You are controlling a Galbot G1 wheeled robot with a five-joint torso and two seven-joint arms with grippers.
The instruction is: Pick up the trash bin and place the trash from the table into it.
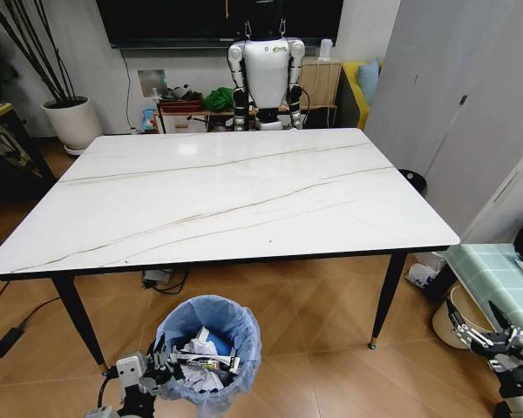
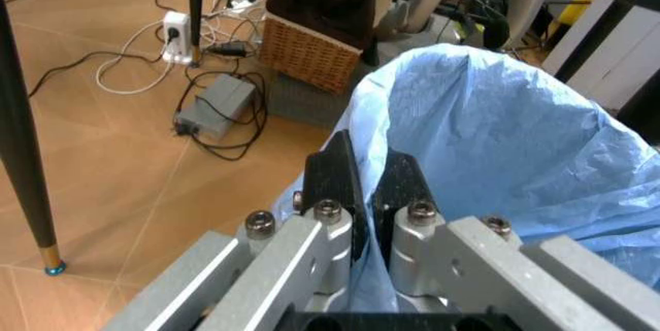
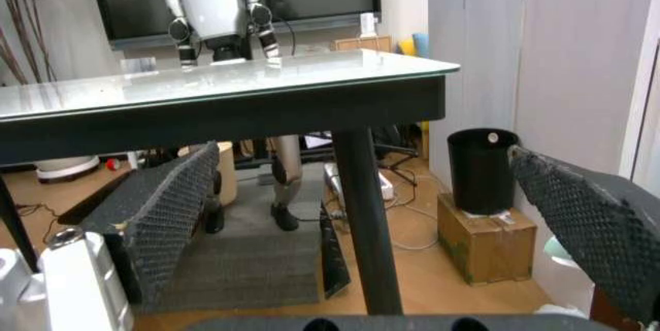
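Currently | left gripper (image 2: 363, 192) is pinching the near-left rim of the trash bin (image 1: 211, 335), which is held up off the floor near of the table (image 1: 244, 200) | trash (image 1: 200, 359) is lying inside | right gripper (image 3: 361, 215) is hanging spread, far right.

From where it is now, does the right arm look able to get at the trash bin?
Probably not yet: the right gripper hangs open far to the right, while the trash bin, pinched by the left gripper, sits on the opposite side.
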